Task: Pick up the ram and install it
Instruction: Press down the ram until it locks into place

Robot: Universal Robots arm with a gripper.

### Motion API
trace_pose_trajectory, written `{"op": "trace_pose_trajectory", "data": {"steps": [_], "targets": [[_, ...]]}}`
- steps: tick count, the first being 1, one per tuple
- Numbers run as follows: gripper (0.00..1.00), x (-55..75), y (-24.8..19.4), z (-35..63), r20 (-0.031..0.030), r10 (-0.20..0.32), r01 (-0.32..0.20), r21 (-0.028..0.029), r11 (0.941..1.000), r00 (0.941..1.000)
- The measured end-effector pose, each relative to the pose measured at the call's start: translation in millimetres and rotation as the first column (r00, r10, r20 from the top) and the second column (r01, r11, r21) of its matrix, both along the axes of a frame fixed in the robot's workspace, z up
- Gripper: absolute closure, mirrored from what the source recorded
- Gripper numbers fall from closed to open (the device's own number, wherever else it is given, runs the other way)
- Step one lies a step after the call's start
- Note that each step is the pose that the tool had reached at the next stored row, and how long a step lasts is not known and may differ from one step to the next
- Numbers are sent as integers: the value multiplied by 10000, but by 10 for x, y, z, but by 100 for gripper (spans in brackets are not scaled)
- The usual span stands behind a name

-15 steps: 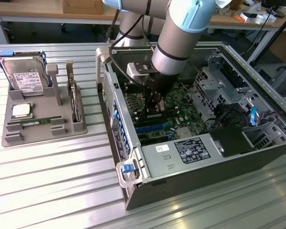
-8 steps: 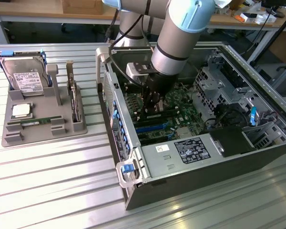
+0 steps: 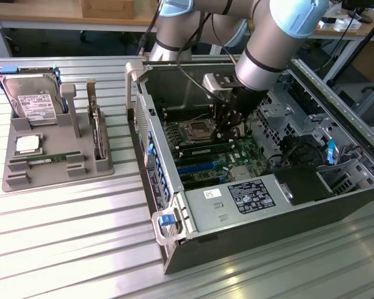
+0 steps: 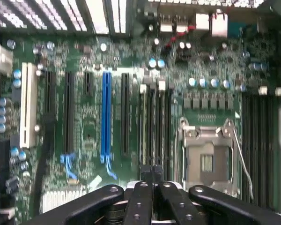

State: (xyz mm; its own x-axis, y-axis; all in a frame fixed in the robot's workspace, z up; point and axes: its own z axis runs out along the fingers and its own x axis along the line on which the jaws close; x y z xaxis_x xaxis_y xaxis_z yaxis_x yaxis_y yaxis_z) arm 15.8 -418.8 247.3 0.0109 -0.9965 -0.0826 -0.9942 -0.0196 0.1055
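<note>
Here, closed hand (image 4: 152,180) over motherboard (image 4: 131,93), ram (image 3: 48,159) well apart.

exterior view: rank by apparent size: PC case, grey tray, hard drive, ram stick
1. PC case
2. Grey tray
3. Hard drive
4. Ram, a thin strip lying on the tray, smallest of the four.

My hand (image 4: 152,176) is black, over a green board (image 3: 234,152) with one blue slot (image 4: 106,115), a white slot (image 4: 28,110) and black ones. At the exterior view's left, a grey tray (image 3: 81,165) holds a green ram (image 3: 47,159) and a silver drive (image 3: 31,99) with a white label. The table (image 3: 68,243) is ribbed silver.
</note>
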Motion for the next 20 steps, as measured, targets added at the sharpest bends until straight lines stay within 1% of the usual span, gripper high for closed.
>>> {"op": "trace_pose_trajectory", "data": {"steps": [2, 3, 4, 6, 7, 8, 9, 10, 12, 13, 15, 17, 18, 20], "targets": [[90, 199, 0, 0, -92, 1, 0, 90, 10000, 10000], [90, 324, 0, 0, -138, 1, 1, 146, 9999, 9999], [90, 421, 0, 0, -170, 2, 1, 176, 9998, 9999], [90, 540, 0, 3, -197, 3, 1, 208, 9998, 9998], [90, 586, -1, 8, -203, 3, 2, 223, 9998, 9998], [90, 655, -1, 20, -209, 3, 2, 250, 9997, 9998], [90, 708, -1, 45, -212, 4, 1, 266, 9996, 9998], [90, 763, -1, 96, -212, 4, 2, 292, 9996, 9998], [90, 820, -1, 166, -211, 5, 2, 306, 9995, 9998], [90, 870, -1, 208, -213, 4, 2, 313, 9995, 9998], [90, 972, -1, 255, -221, 5, 3, 343, 9994, 9998], [90, 1034, -1, 286, -226, 6, 3, 365, 9993, 9997], [90, 1086, -1, 314, -229, 6, 3, 383, 9993, 9997], [90, 1146, -1, 421, -229, 6, 3, 401, 9992, 9997]]}}
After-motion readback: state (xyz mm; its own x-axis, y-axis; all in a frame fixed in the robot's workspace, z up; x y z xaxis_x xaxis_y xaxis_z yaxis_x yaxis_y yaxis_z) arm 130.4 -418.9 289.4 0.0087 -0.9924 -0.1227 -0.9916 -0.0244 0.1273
